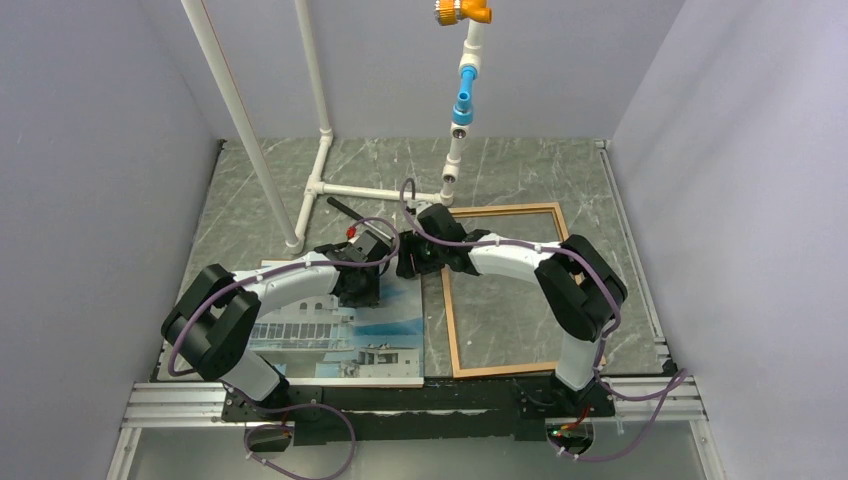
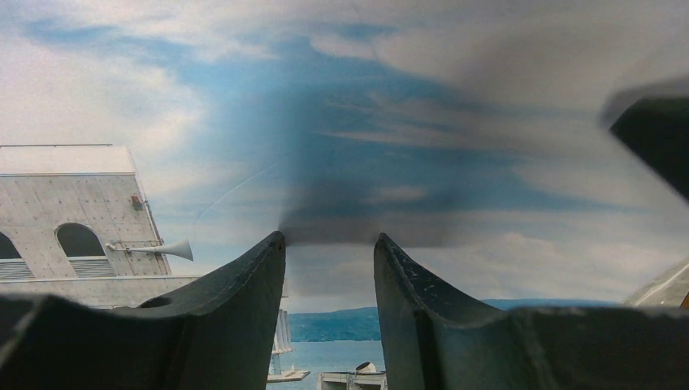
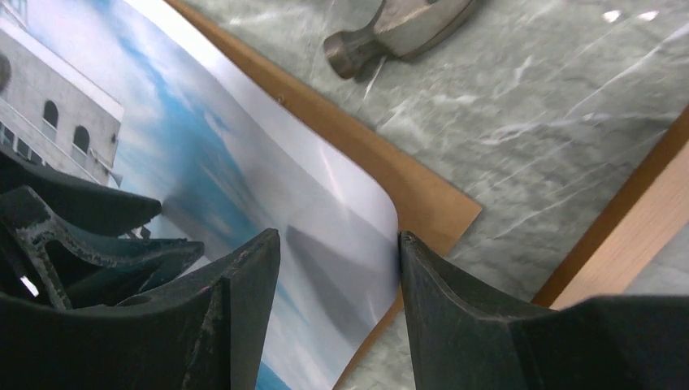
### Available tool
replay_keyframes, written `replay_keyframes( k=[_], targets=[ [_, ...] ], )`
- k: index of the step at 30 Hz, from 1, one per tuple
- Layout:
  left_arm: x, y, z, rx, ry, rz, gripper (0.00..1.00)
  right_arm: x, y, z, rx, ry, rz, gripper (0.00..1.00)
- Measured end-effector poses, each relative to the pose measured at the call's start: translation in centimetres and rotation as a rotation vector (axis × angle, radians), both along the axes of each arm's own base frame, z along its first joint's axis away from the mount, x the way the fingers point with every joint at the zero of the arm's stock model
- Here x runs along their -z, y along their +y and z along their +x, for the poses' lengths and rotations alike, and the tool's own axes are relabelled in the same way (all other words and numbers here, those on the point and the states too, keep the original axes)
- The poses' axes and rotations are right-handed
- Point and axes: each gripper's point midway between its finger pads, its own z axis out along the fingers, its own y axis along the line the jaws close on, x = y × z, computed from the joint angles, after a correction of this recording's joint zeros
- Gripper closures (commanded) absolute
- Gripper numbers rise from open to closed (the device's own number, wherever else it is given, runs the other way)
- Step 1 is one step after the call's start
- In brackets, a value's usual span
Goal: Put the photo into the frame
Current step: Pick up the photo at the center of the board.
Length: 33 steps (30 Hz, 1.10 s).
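From above, the photo (image 1: 330, 335) lies at 8 o'clock on the marbled surface (image 1: 520, 170), with the wooden frame (image 1: 510, 369) beside it at 4 o'clock. The left pincer (image 2: 329, 240) stands spread over printed sky. The right wrist view shows the right pincer (image 3: 337, 238), spread astride the print's curled corner above a brown backing board (image 3: 406, 187). A hammer head (image 3: 398, 28) lies at 12 o'clock.
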Motion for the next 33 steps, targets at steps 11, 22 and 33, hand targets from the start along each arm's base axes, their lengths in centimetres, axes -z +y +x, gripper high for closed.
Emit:
replay_keyframes(
  k=[11, 22, 33],
  targets=[
    [0.0, 0.0, 0.0, 0.0, 0.0, 0.001, 0.51, 0.6, 0.2, -1.2, -0.017, 0.023, -0.013, 0.47],
    [0.0, 0.0, 0.0, 0.0, -0.001, 0.0, 0.51, 0.2, 0.3, -4.7, -0.012, 0.183, 0.193, 0.71],
    [-0.2, -0.1, 0.0, 0.002, -0.005, -0.004, 0.5, -4.5, 0.2, -6.1, 0.054, 0.275, 0.471, 0.38]
  ],
)
